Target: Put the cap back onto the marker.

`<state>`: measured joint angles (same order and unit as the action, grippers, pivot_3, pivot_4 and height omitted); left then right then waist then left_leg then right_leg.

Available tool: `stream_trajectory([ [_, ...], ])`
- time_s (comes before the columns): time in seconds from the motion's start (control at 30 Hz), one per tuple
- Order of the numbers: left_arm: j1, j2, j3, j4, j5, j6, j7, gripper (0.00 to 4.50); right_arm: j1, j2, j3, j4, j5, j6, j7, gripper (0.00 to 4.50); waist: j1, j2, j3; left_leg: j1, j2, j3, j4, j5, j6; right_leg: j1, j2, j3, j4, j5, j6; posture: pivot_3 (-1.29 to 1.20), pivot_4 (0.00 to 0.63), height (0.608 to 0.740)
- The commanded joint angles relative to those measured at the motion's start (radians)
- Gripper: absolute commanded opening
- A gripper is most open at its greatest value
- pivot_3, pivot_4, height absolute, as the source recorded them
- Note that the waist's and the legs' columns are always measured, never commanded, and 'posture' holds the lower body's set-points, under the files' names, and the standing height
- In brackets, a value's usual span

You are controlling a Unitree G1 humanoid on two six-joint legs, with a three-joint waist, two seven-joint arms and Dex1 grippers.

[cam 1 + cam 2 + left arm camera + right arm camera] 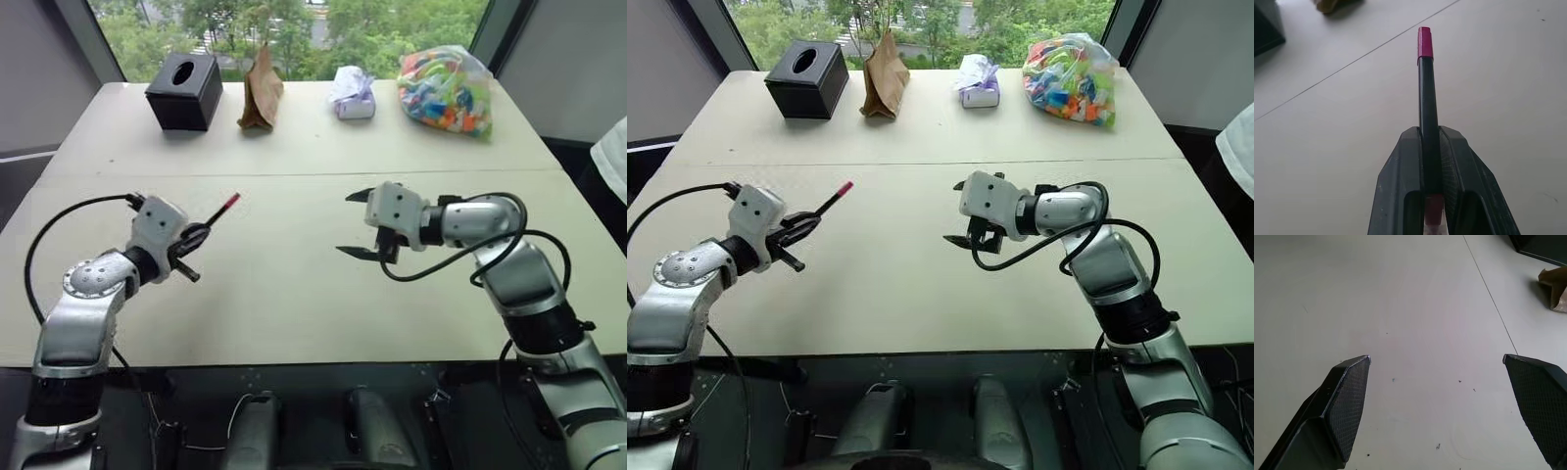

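i've got the marker point(1427, 112) pinched in the left gripper point(193, 247), fingers closed tight round its dark barrel; the red cap point(1424, 44) sits on the far end, pointing away from the gripper toward the tissue pack point(184, 91) at the back of the table point(294, 294); from here it looks seated, though i can't tell if it's clicked fully home. the right gripper point(358, 223) hangs well to the right of the marker, fingers spread as wide as they go and holding nothing — bare tabletop between them in its wrist view.

what worries me: if the cap is only resting on, any tilt or jolt of the left arm could shake it loose and send it rolling across the table; setting the marker down carelessly risks the same. the grip is near the barrel's back end, so the long free length could swing or slip if i move fast; the right gripper — if brought in to press — could knock the cap sideways.
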<state>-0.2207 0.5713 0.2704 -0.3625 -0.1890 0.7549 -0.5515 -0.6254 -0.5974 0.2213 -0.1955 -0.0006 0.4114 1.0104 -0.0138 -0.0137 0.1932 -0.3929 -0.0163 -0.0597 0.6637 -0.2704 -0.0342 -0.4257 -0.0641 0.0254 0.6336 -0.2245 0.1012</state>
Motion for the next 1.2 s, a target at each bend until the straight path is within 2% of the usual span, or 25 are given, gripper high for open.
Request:
stream_trajectory([
  [0.03,0.055,-0.047,0.097,-0.169,-0.040,0.166,0.103,0.00,0.005,0.020,-0.018,-0.041,0.029,0.003,-0.033,4.48,-0.001,0.000,0.000,0.000,0.000,0.000,0.000,0.000,0.000,0.000,0.000,0.000,0.000,0.000,0.000,0.00,0.150,0.740],
  [0.17,0.093,-0.154,0.178,-0.247,-0.055,0.315,0.226,0.00,-0.012,0.055,-0.023,-0.045,0.066,0.041,-0.054,4.48,-0.001,0.000,0.000,0.000,0.000,-0.001,0.000,0.000,0.000,0.000,0.000,0.000,0.000,0.000,0.000,0.00,0.150,0.740],
  [0.23,0.098,-0.177,0.191,-0.249,-0.053,0.353,0.258,0.00,-0.030,0.065,-0.033,-0.048,0.091,0.065,-0.055,4.48,-0.001,-0.001,0.000,0.001,0.000,-0.001,0.000,0.000,0.000,0.000,0.001,0.000,0.000,0.000,0.000,0.00,0.150,0.740],
  [0.47,0.108,-0.195,0.196,-0.200,-0.058,0.374,0.311,0.00,-0.079,0.060,-0.077,-0.060,0.208,0.135,-0.038,4.48,0.000,-0.001,0.000,0.001,0.000,-0.001,0.000,0.000,-0.001,0.001,0.001,0.000,0.000,0.000,-0.001,0.00,0.150,0.740],
  [0.93,0.113,-0.221,0.164,-0.131,-0.107,0.358,0.314,0.00,-0.066,0.019,-0.082,-0.086,0.247,0.152,-0.065,4.48,0.001,-0.001,0.000,0.001,0.000,0.000,0.000,0.000,-0.001,0.001,0.000,0.000,0.000,0.000,-0.001,0.00,0.150,0.740],
  [1.2,0.126,-0.235,0.211,-0.219,-0.151,0.387,0.334,3.95,-0.061,0.016,-0.072,-0.078,0.240,0.136,-0.071,4.50,0.000,-0.001,0.000,0.001,0.000,0.000,0.000,0.000,-0.001,0.001,0.000,0.000,0.000,0.000,-0.001,0.00,0.150,0.740],
])
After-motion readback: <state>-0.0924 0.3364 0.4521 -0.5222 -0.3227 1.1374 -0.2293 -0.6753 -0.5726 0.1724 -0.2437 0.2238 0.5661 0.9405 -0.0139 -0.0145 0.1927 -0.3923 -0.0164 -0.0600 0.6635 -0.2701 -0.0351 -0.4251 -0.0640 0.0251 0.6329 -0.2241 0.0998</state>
